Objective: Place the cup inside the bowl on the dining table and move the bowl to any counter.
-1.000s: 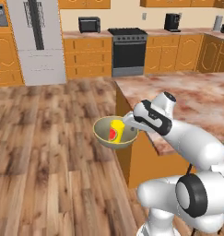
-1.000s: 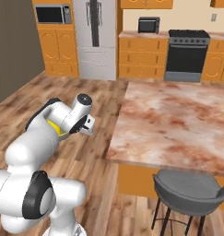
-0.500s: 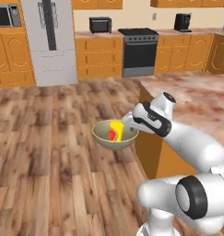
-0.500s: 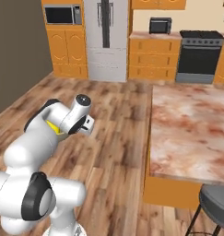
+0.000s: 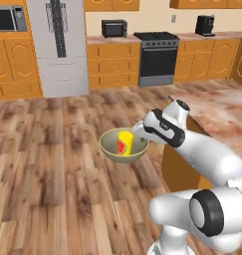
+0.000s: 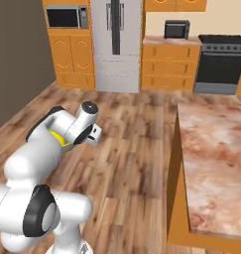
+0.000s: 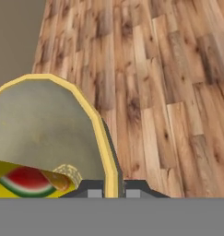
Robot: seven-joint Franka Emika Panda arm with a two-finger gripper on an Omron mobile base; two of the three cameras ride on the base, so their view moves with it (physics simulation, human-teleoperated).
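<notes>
**Bowl held in the air with the cup inside**

The gripper point(image 5: 144, 135) is closed on the rim of the bowl point(image 5: 123, 148), pinching its right edge in the left base view. The hand view shows it close up: the two finger tips point(image 7: 91, 190) sit tight on either side of the bowl's point(image 7: 44, 124) pale rim, one inside the wall and one outside.

The bowl hangs over the wooden floor point(image 5: 53, 164), resting on nothing but the gripper. It looks roughly level, tipped perhaps a little toward the camera. The cup point(image 5: 124, 144) stands inside it, yellow with a red mark on its side, and rises above the rim. In the hand view the cup point(image 7: 26, 180) lies at the lower left inside the bowl, and the mark reads as a watermelon slice.

From the right base view the arm covers most of the bowl; a small yellow patch beside the forearm is probably part of it or of the cup, but I cannot tell which.

The dining table point(image 5: 227, 107) is to the right of the arm in the left base view, its orange side just behind the forearm. In the right base view the table point(image 6: 216, 163) takes up the right side, well apart from the gripper point(image 6: 94, 135).

Against the far wall a counter point(image 5: 112, 40) runs over orange drawers, with a fridge point(image 5: 57, 47) to its left and a stove point(image 5: 156, 59) to its right. A toaster oven point(image 5: 114, 28) sits on that counter.
</notes>
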